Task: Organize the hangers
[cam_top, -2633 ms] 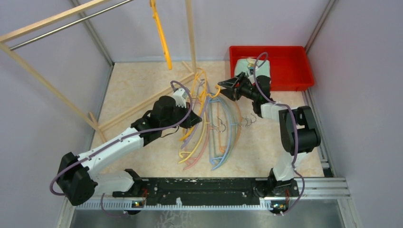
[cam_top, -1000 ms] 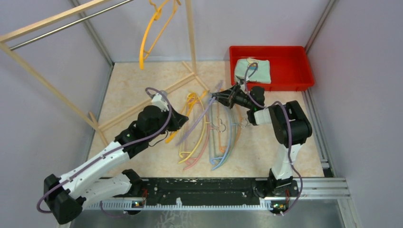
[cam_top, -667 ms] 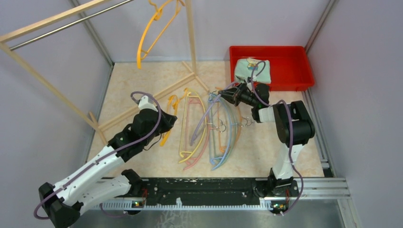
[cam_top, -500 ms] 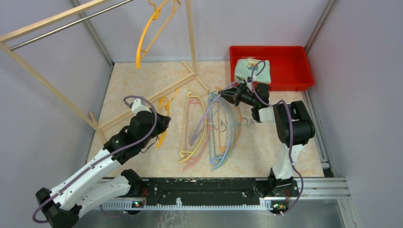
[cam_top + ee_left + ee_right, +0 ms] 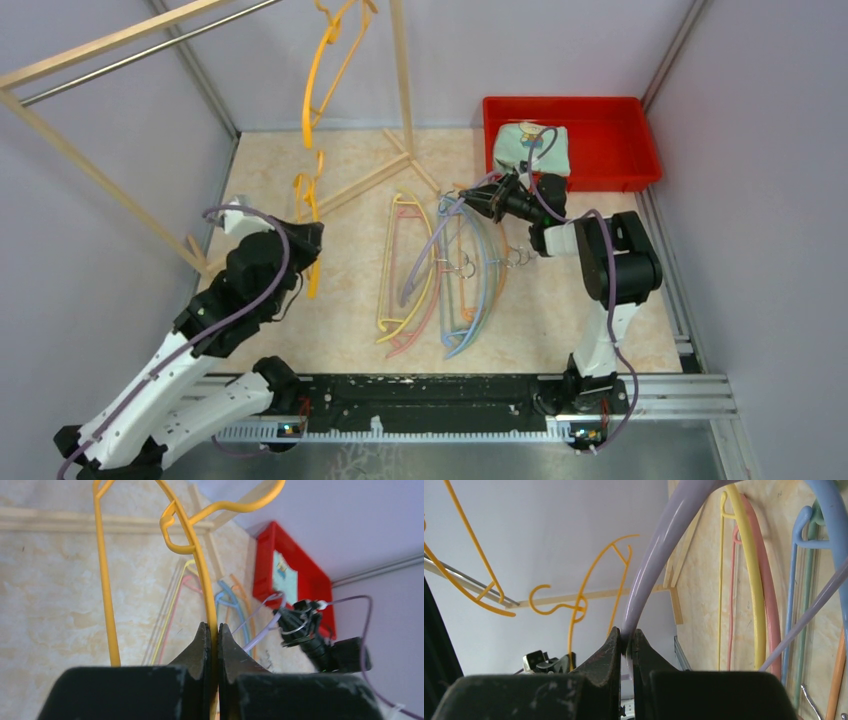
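My left gripper (image 5: 308, 240) (image 5: 212, 626) is shut on an orange-yellow hanger (image 5: 309, 205) (image 5: 199, 565) and holds it upright at the left of the floor, clear of the pile. My right gripper (image 5: 462, 201) (image 5: 626, 632) is shut on a pale purple hanger (image 5: 424, 258) (image 5: 659, 555), whose far end slants down over the pile. Several hangers (image 5: 440, 285) in yellow (image 5: 749, 580), pink (image 5: 769, 610), blue (image 5: 795, 575) and green lie side by side on the floor. Another orange hanger (image 5: 325, 70) hangs from the rack's rail.
The pale wooden rack (image 5: 403, 75) with its metal rail (image 5: 150, 50) stands at the back left, its base bars running across the floor. A red tray (image 5: 620, 150) with a folded cloth (image 5: 530, 148) sits at the back right. Grey walls close in on all sides.
My left arm has swung left and back, carrying the orange-yellow hanger away from the pile. The right gripper has stayed put with the purple hanger. The hanger on the rail swings.
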`<state>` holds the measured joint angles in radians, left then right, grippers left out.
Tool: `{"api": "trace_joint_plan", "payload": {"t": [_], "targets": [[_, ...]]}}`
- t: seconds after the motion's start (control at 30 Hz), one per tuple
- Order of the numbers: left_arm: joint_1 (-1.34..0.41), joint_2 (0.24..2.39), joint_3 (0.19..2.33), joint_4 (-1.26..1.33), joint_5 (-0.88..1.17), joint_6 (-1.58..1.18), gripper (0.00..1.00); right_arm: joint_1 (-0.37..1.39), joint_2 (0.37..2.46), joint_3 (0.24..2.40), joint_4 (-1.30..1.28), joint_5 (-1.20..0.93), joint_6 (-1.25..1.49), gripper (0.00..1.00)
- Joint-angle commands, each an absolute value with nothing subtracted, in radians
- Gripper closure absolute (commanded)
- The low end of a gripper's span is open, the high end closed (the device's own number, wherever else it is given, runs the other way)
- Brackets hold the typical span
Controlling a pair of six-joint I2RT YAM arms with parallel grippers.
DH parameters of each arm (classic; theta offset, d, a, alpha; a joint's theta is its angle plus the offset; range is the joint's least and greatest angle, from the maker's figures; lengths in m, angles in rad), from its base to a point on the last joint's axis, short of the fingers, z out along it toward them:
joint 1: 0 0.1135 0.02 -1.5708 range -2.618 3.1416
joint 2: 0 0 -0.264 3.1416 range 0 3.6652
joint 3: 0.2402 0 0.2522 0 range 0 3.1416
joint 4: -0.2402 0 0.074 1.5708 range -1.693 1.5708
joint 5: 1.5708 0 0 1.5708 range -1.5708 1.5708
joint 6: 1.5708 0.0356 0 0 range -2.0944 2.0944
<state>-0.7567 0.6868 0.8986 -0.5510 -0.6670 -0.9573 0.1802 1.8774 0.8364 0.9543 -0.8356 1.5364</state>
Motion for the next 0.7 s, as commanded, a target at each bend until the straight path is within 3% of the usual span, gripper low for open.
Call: {"api": "trace_joint_plan", "payload": {"t": [0.0, 0.27, 0.43, 0.67], "targets": [[-0.755, 0.637, 1.002, -0.489, -0.746, -0.855, 1.0, 0.184, 1.894, 0.889, 0.972, -0.847, 1.489, 1.0], [-0.755, 0.591, 1.114, -0.439, -0.768, -0.684, 1.0, 0.183, 1.908, 0.902, 0.963, -0.847, 1.487, 1.0], [-0.755, 0.583, 1.122, -0.531, -0.809, -0.717, 1.0, 0.184, 1.907, 0.899, 0.963, -0.844, 1.488, 1.0], [-0.755, 0.574, 1.067, -0.284, -0.712, -0.591, 1.0, 0.184, 1.895, 0.897, 0.96, -0.845, 1.488, 1.0]]}}
